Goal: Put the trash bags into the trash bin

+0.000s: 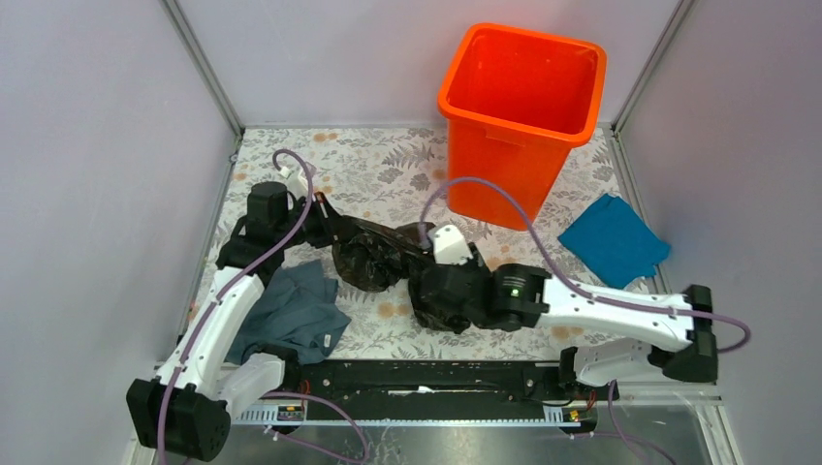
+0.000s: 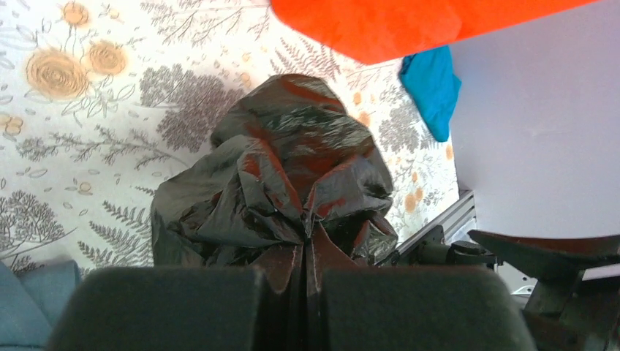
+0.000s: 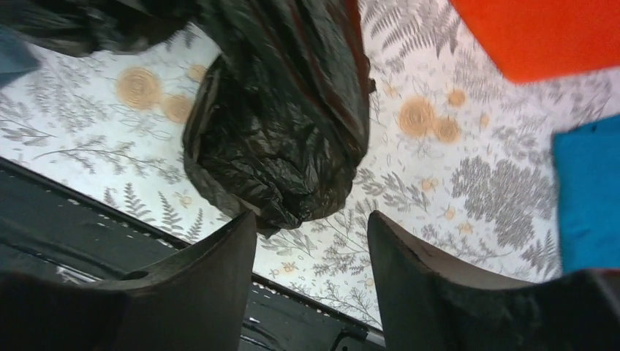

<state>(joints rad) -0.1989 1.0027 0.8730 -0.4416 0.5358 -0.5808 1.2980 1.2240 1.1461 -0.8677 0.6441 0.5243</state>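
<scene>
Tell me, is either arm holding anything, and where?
The left fingers pinch a gathered fold of the crinkly black plastic trash bag; the right fingers stand open, holding nothing.

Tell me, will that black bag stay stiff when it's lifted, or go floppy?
Probably floppy: the black bag is bunched in soft folds where the left hand pinches it. Likely light, being thin crinkly film. Its glossy skin may be slippery, so it could slip out.

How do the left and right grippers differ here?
The left gripper is shut, pinching the bag; the right gripper is open, gripping nothing. The left gripper sits at the bag's left end, the right gripper at its right end. Both are at the same bag.
</scene>
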